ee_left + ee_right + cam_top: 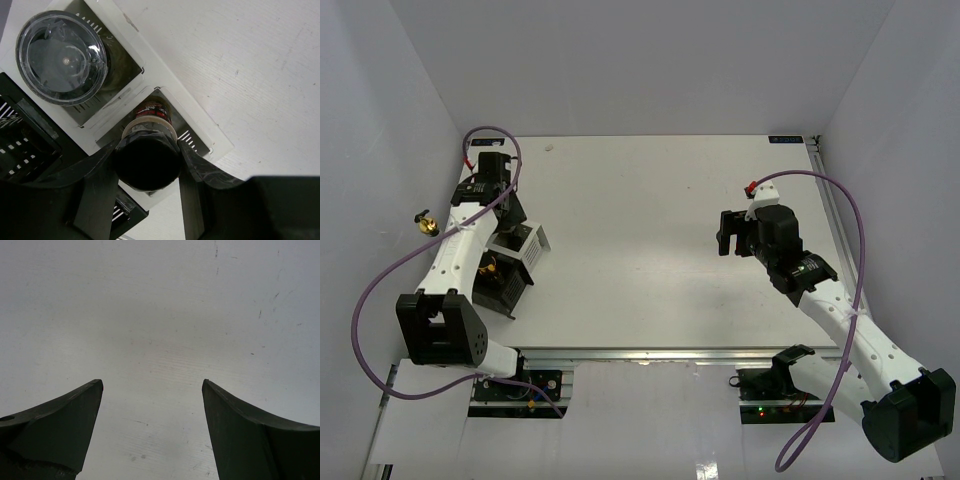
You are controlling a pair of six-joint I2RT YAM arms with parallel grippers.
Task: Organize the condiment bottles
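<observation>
Seen from the left wrist, my left gripper (147, 156) is opening around the black cap of the slim dark bottle (151, 112). The bottle stands upright in a white compartment of the rack (165, 75). In the compartment beside it stands the squat clear jar (61, 57) with its grey lid. From the top camera, my left gripper (506, 214) hangs over the rack (533, 243). A gold cap (424, 222) of the tall bottle shows left of that arm; its body is hidden. My right gripper (732, 232) (152, 390) stands open over bare table, holding nothing.
The rack's black compartments (502, 290) lie toward the near left edge of the table. White walls close in the table (640, 250) on the left, back and right. A metal rail (835, 220) runs along the right edge.
</observation>
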